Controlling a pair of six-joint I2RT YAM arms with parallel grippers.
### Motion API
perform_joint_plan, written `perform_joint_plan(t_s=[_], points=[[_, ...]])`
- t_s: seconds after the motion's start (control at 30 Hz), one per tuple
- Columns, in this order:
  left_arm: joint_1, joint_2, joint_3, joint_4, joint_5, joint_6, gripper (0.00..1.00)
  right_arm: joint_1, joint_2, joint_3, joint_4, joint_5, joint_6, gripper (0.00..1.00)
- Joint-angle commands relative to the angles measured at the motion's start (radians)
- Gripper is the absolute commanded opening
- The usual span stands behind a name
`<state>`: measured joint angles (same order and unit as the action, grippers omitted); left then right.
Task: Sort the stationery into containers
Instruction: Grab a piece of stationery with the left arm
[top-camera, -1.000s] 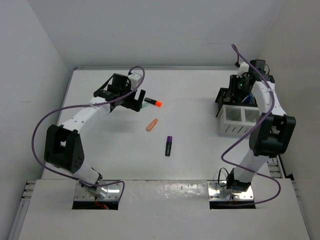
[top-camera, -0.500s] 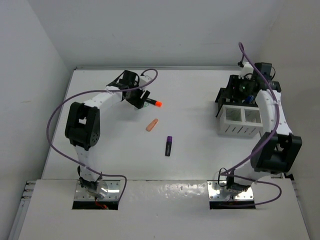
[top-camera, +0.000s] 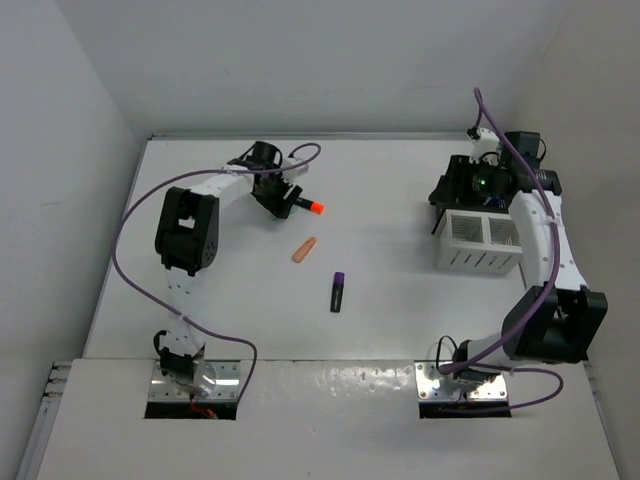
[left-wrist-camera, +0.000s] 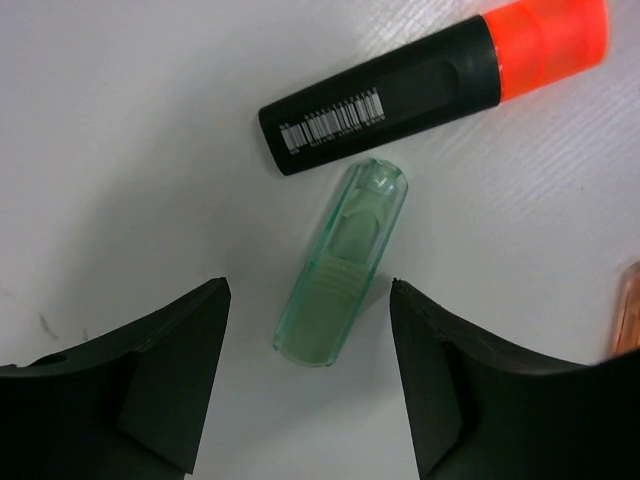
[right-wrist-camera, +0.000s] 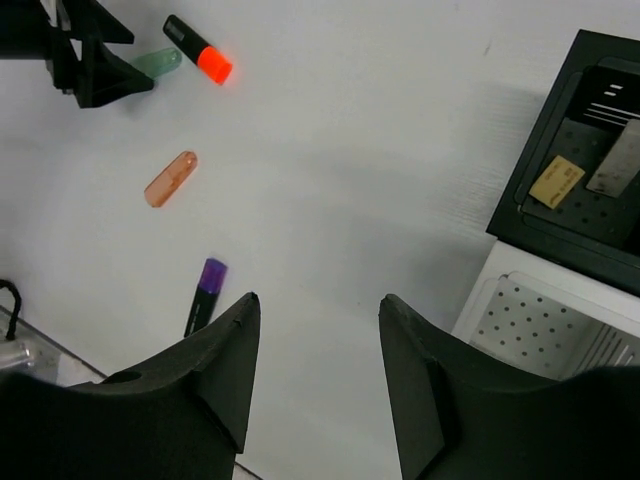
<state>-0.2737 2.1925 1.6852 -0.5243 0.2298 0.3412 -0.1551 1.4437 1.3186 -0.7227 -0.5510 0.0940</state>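
My left gripper (top-camera: 279, 196) is open, low over the table's far left. In the left wrist view its fingertips (left-wrist-camera: 308, 287) straddle the near end of a mint green highlighter (left-wrist-camera: 340, 265). An orange-tipped black highlighter (left-wrist-camera: 430, 85) lies just beyond it, also in the top view (top-camera: 306, 205). An orange highlighter (top-camera: 304, 250) and a purple-black one (top-camera: 338, 291) lie mid-table. My right gripper (right-wrist-camera: 318, 300) is open and empty, high beside the black organiser (right-wrist-camera: 545, 120) and the white slatted box (top-camera: 480, 245).
The black organiser (top-camera: 445, 190) holds a beige eraser (right-wrist-camera: 557, 181) and a grey piece (right-wrist-camera: 615, 165). The white box (right-wrist-camera: 540, 320) stands just in front of it at the right edge. The back wall is close behind both grippers.
My left arm has reached forward and down, and its gripper has shifted slightly right, closer to the orange-tipped highlighter. My right arm has risen, with its wrist still over the organiser.
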Motion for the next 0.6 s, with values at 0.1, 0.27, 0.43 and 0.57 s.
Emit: perform_joint_plan(t_s=[0.1,0.27,0.43,0.57], points=[[-0.021,-0.045,-0.088,0.009,0.011,0.025,0.64,0.011,-0.042,-0.004,0.003,-0.061,0.029,0.51],[-0.035,-0.123,-0.228,0.04,0.0,0.024,0.42,0.051,-0.077,-0.036,0.028,-0.06,0.036,0.5],[-0.009,-0.302,-0.32,0.061,0.208,-0.01,0.18,0.138,-0.12,-0.073,0.092,-0.018,0.099,0.5],[0.004,-0.503,-0.383,0.139,0.431,-0.125,0.19,0.259,-0.132,-0.078,0.158,0.009,0.188,0.59]])
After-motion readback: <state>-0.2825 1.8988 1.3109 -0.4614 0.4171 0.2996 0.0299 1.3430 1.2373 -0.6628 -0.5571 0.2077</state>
